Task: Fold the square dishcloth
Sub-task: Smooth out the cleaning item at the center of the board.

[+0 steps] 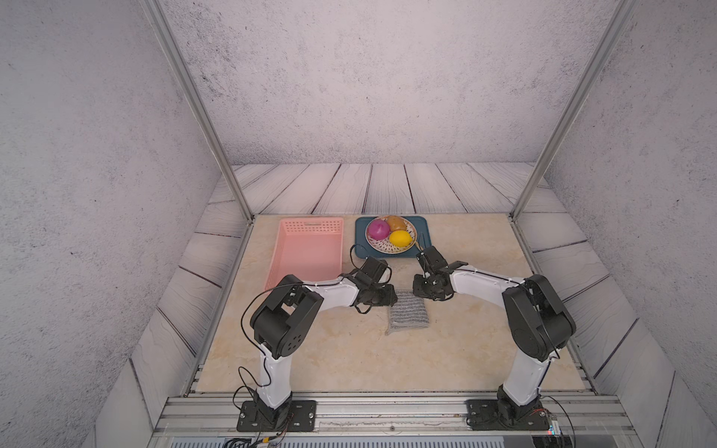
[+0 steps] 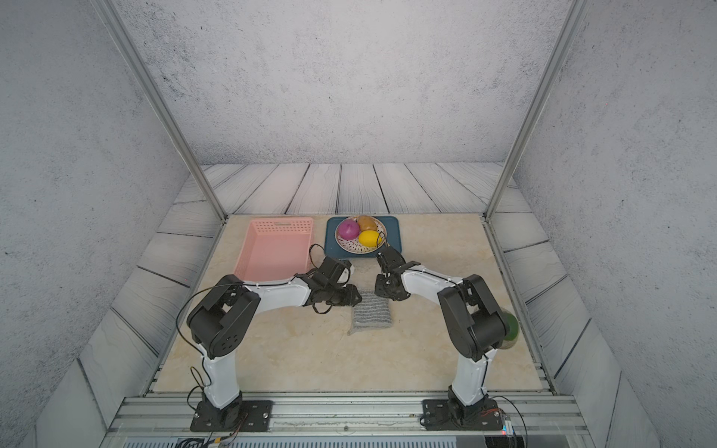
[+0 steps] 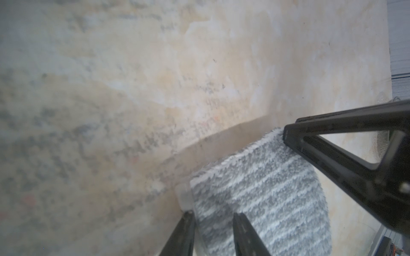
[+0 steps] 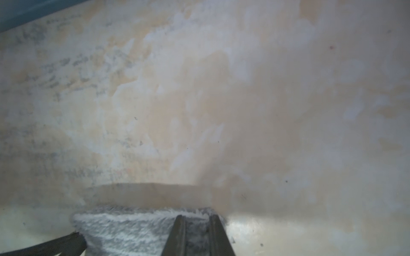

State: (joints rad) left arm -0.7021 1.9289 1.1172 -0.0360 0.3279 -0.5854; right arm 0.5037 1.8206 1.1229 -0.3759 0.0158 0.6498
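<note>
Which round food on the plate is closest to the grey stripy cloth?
The yellow one, at the plate's front, toward the cloth; the purple one and brown one sit farther back.

- No writing, label, brand, number or sign can be read in any of the views.
</note>
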